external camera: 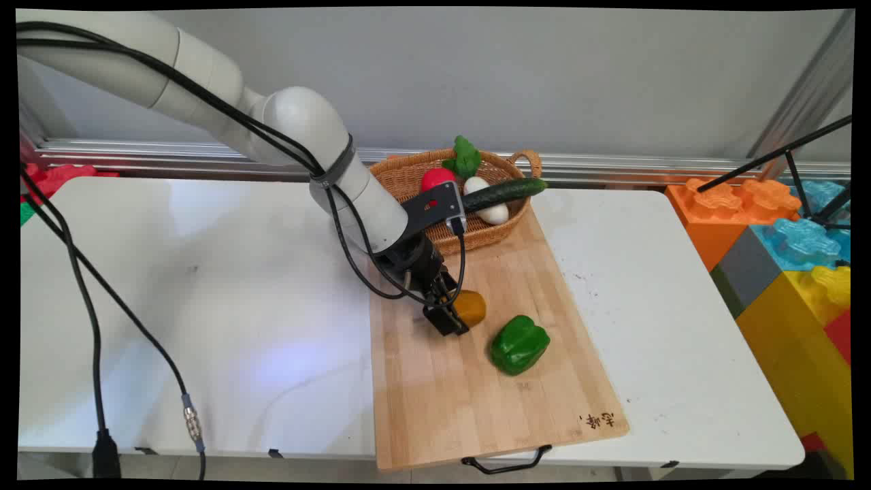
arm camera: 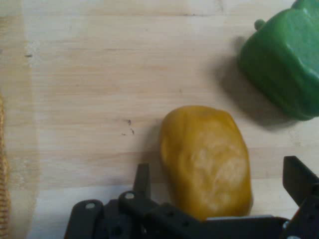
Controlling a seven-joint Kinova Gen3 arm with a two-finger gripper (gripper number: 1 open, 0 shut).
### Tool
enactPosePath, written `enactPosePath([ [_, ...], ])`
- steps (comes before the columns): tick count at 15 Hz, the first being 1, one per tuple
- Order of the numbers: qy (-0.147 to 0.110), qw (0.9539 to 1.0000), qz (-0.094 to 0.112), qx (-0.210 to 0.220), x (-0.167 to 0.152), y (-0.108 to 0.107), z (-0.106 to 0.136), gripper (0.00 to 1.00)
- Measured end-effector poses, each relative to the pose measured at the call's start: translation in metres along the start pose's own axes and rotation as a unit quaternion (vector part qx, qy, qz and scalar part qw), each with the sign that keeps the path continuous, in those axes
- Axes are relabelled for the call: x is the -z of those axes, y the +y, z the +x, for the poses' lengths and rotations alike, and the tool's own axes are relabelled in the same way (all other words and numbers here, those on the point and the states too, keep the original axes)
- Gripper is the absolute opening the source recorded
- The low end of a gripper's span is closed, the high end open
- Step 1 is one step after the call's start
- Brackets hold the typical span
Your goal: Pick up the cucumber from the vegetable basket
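A yellow-brown, potato-like lump (external camera: 472,307) (arm camera: 207,159) lies on the wooden cutting board (external camera: 449,401) (arm camera: 99,74). My gripper (external camera: 452,314) (arm camera: 219,181) is down at the board, open, with one finger on each side of the lump. The left finger (arm camera: 143,180) stands close to its side, and the right finger (arm camera: 299,179) is a little apart from it. A green bell pepper (external camera: 520,344) (arm camera: 281,57) lies on the board just beyond the lump, not touching it.
A wicker basket (external camera: 401,178) at the board's far end holds a cucumber (external camera: 507,192), a red fruit (external camera: 437,178), a white vegetable (external camera: 491,211) and a green leafy one (external camera: 465,156). Big toy blocks (external camera: 789,252) stand at the right. Black cables (external camera: 88,306) hang at the left.
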Motion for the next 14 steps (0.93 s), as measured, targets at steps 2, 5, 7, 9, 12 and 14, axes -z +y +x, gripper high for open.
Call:
enactPosePath([
  [2,0.001,1.0,0.005,-0.008,0.003,-0.002,0.001,1.0],
  [5,0.005,0.9996,0.021,-0.016,0.015,-0.009,0.008,1.0],
  [7,0.014,0.9993,0.031,-0.015,0.028,-0.015,0.016,1.0],
  [9,0.027,0.9987,0.039,-0.017,0.041,-0.024,0.024,1.0],
  [12,0.041,0.9969,0.06,-0.03,0.059,-0.046,0.035,1.0],
  [14,0.043,0.9955,0.076,-0.037,0.069,-0.064,0.04,1.0],
])
